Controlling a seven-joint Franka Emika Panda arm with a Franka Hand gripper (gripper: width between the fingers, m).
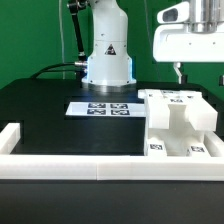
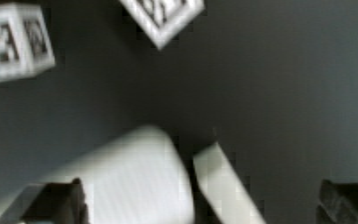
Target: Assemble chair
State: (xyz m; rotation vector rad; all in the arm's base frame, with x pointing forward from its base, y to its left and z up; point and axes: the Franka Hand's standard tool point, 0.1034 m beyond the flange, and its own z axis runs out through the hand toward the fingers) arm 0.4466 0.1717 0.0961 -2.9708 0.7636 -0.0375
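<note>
Hovering at about two o'clock in the exterior view, the gripper (image 1: 180,72) is hanging above and clear of the chair (image 1: 178,122). Its chunky white pieces are sitting clustered on the black table (image 1: 50,115) at about four o'clock, with the marker board (image 1: 100,107) lying near at their nine o'clock. In the wrist view the fingers (image 2: 51,200) are standing wide apart, gripping nothing. The plastic is looking rigid, light and smooth, so probably slippery; pinching across a narrow bar's flat parallel faces is looking safest.
</note>
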